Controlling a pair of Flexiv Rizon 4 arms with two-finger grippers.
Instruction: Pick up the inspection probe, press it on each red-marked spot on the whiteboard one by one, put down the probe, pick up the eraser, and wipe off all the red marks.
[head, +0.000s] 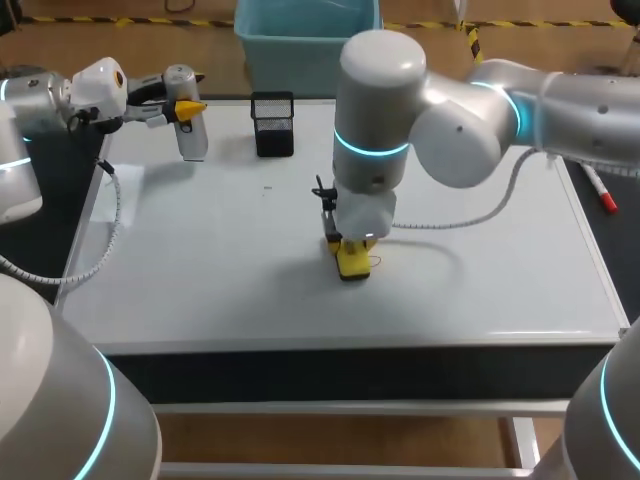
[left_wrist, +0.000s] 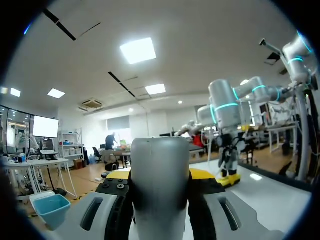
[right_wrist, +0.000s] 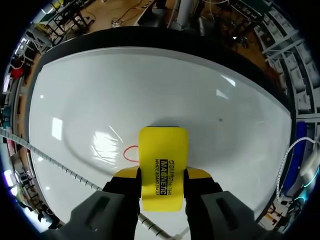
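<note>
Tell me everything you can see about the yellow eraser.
The eraser is a yellow block with rounded corners and black print on its face, plastic by its look. The right gripper is shut on it, fingers on two sides. It appears to rest on the whiteboard near its middle, a red mark beside it.

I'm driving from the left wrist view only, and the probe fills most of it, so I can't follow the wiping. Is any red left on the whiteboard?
Observer: Yes. The right wrist view shows a red mark on the whiteboard, beside the eraser and running up to its edge.
Operator: Is the right gripper actually gripping the eraser?
Observer: Yes, the right gripper is shut on it, with a finger on each long side.
Operator: Anything close to my left gripper?
Observer: In the head view a black mesh holder stands on the board beside the left gripper and its inspection probe, apart from both.
</note>
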